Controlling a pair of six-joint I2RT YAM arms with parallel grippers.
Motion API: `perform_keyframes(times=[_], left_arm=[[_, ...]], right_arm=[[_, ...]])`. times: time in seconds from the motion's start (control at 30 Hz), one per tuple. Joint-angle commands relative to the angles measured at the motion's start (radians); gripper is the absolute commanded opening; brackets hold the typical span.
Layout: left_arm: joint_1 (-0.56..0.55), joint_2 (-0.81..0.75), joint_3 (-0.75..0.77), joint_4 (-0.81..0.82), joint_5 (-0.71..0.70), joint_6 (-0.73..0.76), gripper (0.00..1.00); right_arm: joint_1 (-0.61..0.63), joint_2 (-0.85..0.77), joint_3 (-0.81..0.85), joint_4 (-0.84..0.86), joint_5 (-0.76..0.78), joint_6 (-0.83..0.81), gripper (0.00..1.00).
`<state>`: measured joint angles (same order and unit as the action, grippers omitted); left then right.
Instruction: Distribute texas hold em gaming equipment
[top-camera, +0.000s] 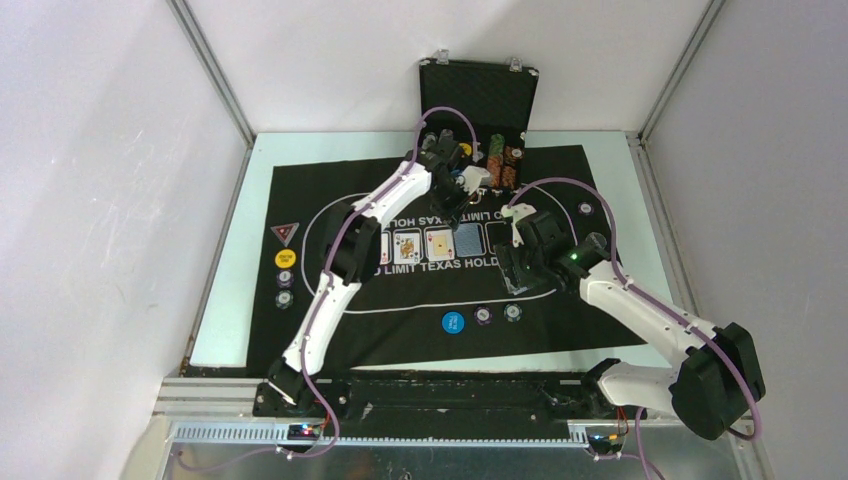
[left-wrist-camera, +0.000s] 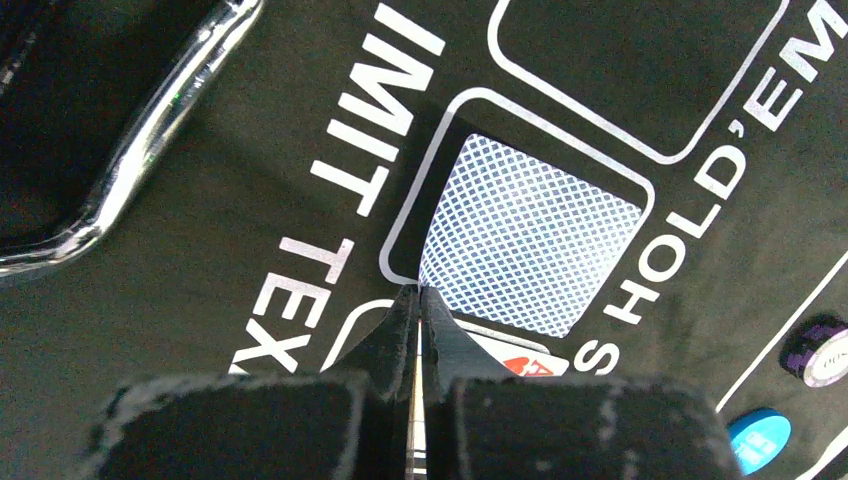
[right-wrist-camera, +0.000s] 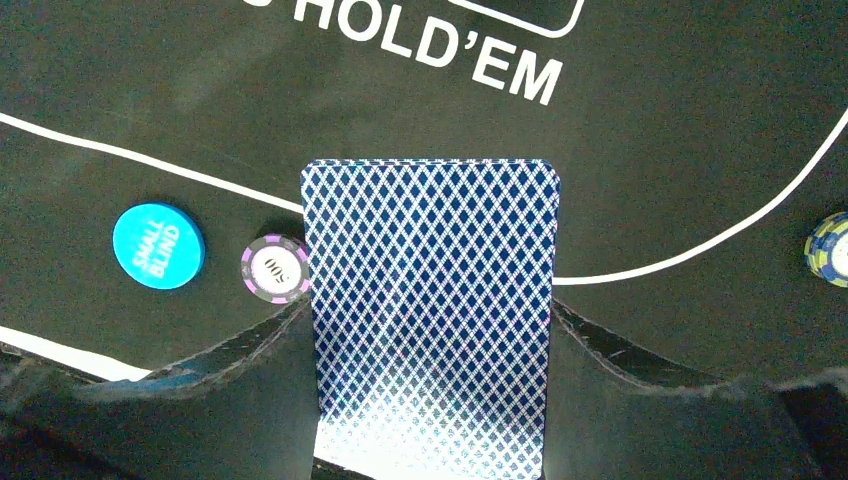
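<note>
We count one round blue small-blind button, one purple-edged round chip, right gripper clamped on blue-backed playing cards, left gripper pinched closed on the corner of a blue-backed card.

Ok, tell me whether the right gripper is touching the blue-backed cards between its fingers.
Touching. The right wrist view shows the blue-backed cards clamped in the right gripper, both edges flush against the fingers, no gap.

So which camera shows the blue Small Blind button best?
The right wrist view: the Small Blind button is whole, and its words are readable. In the top view the button is a tiny blue dot; the left wrist view catches only part at the bottom edge.
</note>
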<state>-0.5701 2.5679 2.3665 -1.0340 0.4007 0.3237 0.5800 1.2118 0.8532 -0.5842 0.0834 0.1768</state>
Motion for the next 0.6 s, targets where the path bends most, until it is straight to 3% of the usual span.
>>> perform_keyframes(times=[0.0, 0.57], left_arm=[[-0.013, 0.006, 0.059, 0.042, -0.056, 0.022, 0.0], [-0.049, 0.006, 0.061, 0.064, -0.149, 0.046, 0.0]], right_arm=[[-0.002, 0.002, 0.008, 0.045, 0.003, 0.009, 0.0], [0.0, 0.003, 0.008, 0.04, 0.003, 0.011, 0.01]])
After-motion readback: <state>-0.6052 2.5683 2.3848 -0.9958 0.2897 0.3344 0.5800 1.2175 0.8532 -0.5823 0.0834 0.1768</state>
